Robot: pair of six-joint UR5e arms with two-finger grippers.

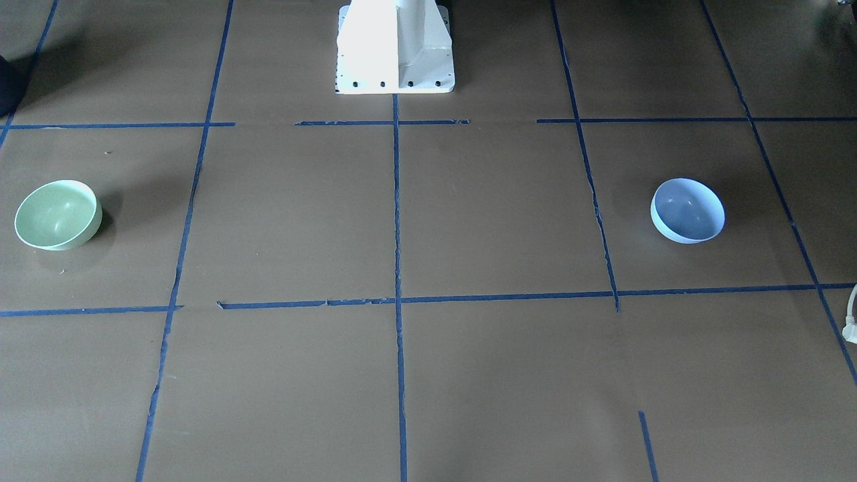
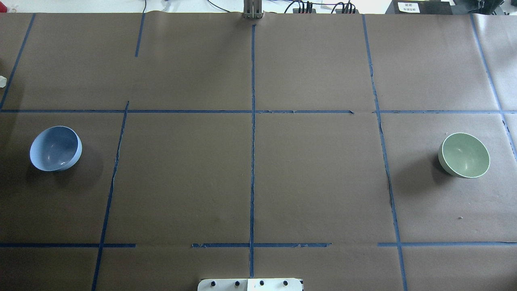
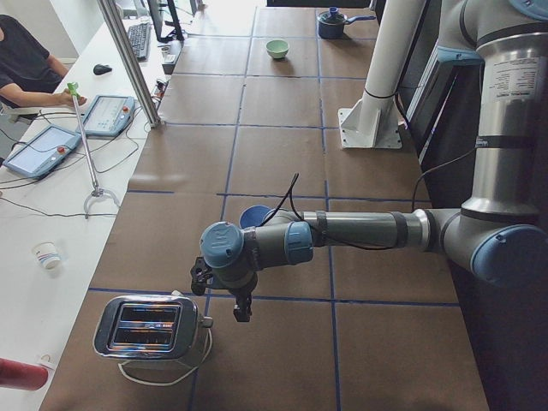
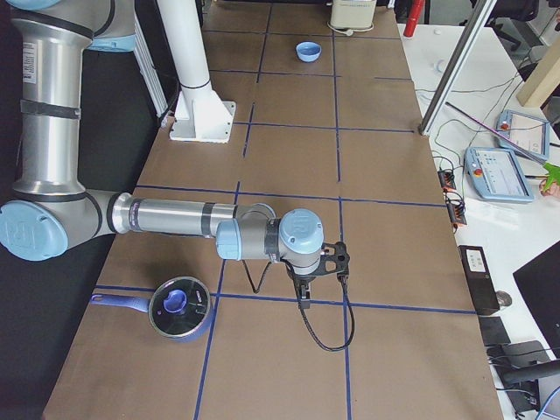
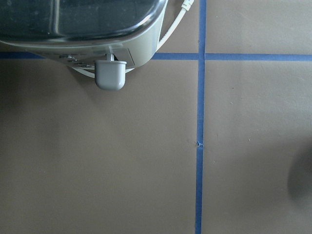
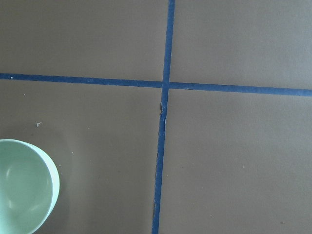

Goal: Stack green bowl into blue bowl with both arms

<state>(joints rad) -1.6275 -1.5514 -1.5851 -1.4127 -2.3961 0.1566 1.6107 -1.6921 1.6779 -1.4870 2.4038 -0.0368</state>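
Observation:
The green bowl (image 2: pixel 464 155) stands upright on the brown table at the robot's right side; it also shows in the front view (image 1: pixel 57 214) and at the lower left of the right wrist view (image 6: pixel 22 187). The blue bowl (image 2: pixel 55 148) stands upright at the robot's left side, far apart from it (image 1: pixel 687 210). My left gripper (image 3: pixel 221 295) hangs over the table between the blue bowl (image 3: pixel 253 214) and a toaster. My right gripper (image 4: pixel 322 276) hangs over the table's right end. Both show only in the side views, and both are open.
A silver toaster (image 3: pixel 152 327) with a white cord sits at the table's left end, also in the left wrist view (image 5: pixel 78 24). A blue pot with a lid (image 4: pixel 178 308) sits at the right end. The white pedestal (image 1: pixel 395 47) stands at the robot's edge. Operators' desks with tablets (image 4: pixel 499 171) flank the far side.

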